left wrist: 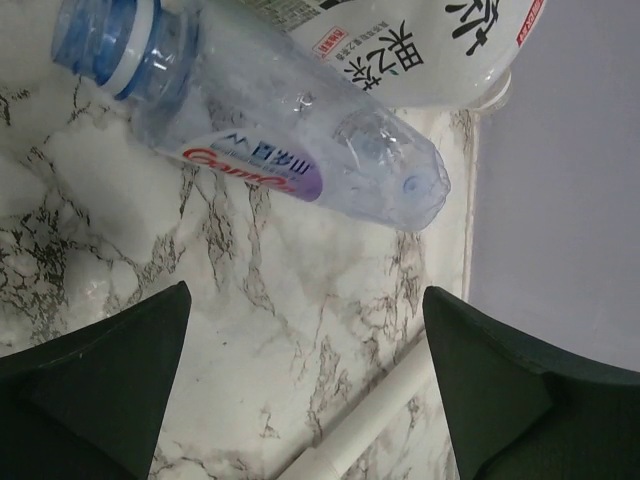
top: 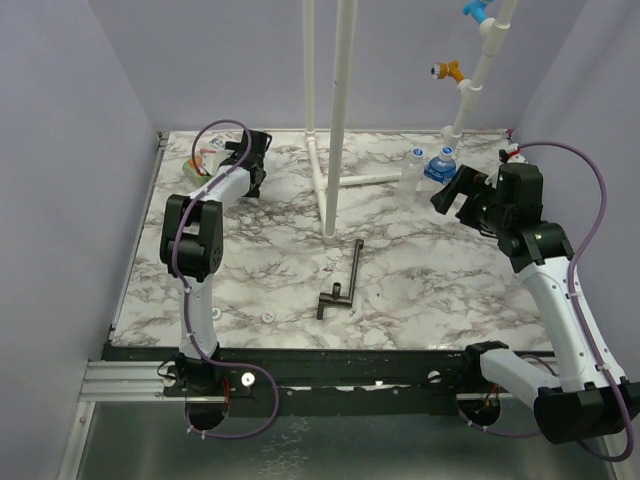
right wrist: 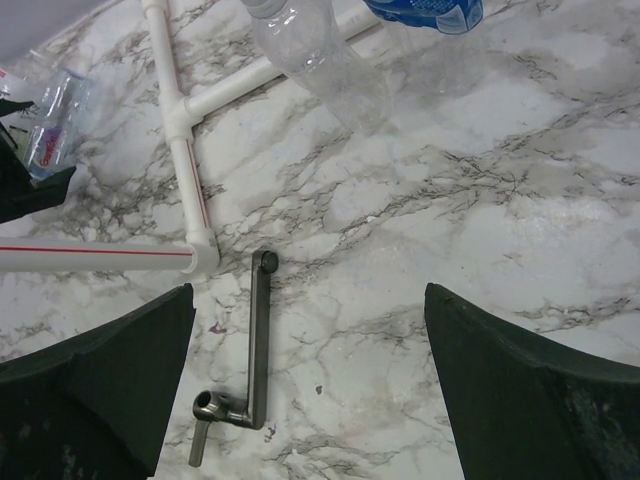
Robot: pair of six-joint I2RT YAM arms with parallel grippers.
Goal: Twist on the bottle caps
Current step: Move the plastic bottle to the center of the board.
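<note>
Two arms are reaching out over a grey-veined marble table (top: 430,290), with pale lavender walls (top: 70,150) closing it in on three sides. White pipe stand (top: 338,120) is rising from the far middle of the table and is taken as the landmark. Dark L-shaped tool (top: 345,280) is lying flat just nearward of the stand's foot.

Off to the left of the stand, at the far corner, the left gripper (left wrist: 305,300) is hovering with fingers spread wide, gripping nothing. Below it a clear bottle (left wrist: 290,130) is lying on its side, no cap sitting on its neck. White-labelled bottle (left wrist: 430,45) is lying just beside it, on the side away from the stand, and is mostly running out of frame.

Right of the stand, the right gripper (right wrist: 308,295) is hanging over bare marble, fingers likewise wide apart and empty. An unlabelled bottle (right wrist: 320,50) and a blue-labelled bottle (right wrist: 430,12) are standing just right of the stand's horizontal leg, both clipped by the wrist view's upper edge.

Nearward of the stand, toward the table's front edge, a small pale speck (top: 268,318) is showing — too small to say whether it is a cap.
</note>
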